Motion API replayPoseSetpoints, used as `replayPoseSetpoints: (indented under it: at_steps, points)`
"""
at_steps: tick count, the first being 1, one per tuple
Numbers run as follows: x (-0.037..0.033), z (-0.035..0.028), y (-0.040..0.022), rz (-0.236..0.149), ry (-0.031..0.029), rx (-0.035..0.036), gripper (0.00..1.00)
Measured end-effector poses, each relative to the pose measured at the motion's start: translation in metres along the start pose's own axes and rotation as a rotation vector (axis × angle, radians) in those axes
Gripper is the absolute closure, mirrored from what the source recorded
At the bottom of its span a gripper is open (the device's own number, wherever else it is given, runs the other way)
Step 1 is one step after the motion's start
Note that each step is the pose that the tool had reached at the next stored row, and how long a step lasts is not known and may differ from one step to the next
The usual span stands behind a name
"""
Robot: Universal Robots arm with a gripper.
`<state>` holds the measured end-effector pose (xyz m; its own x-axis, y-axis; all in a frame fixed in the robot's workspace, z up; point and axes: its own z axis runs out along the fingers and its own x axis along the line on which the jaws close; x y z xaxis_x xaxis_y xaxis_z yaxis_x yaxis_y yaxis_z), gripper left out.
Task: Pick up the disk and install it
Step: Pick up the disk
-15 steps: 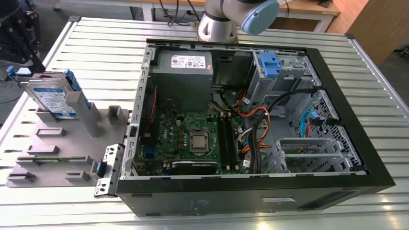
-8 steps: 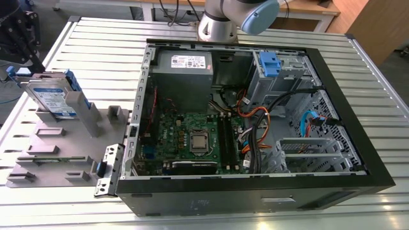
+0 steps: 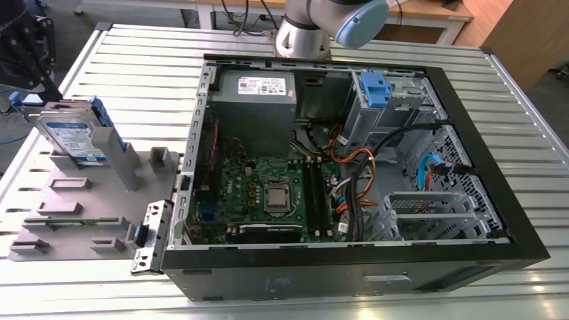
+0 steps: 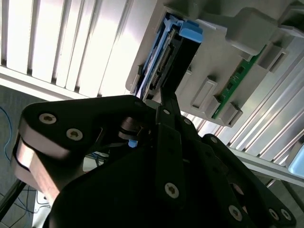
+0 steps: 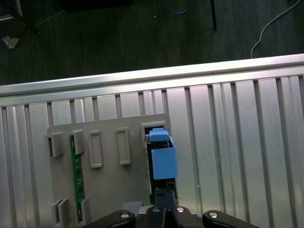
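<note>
- A grey holder (image 3: pixel 89 220) lies at the near left of the slatted metal table (image 3: pixel 133 73).
- The disk (image 3: pixel 69 137) stands upright in a slot at the holder's far end.
- The gripper (image 5: pixel 164 197) hangs close over the disk, pointing down at it. Its jaws are shut; whether they are holding anything, I cannot tell.
- An open computer case (image 3: pixel 498 220) occupies the table's middle.
- The arm's base (image 3: pixel 302 37) rises at the far edge, with wooden furniture (image 3: pixel 524 33) behind.

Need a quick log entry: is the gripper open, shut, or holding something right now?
Gripper: shut; whether it is holding anything cannot be told. It is right at the disk, which stands upright in the grey holder.
</note>
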<state>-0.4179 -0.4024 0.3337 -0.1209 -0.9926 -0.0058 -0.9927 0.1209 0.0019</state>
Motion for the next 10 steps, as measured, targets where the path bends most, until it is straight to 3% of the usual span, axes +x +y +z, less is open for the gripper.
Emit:
replayPoseSetpoints:
  at_steps: [10]
  points:
    - [0.0045, 0.0002, -0.0005, 0.000, 0.0002, 0.0000, 0.89]
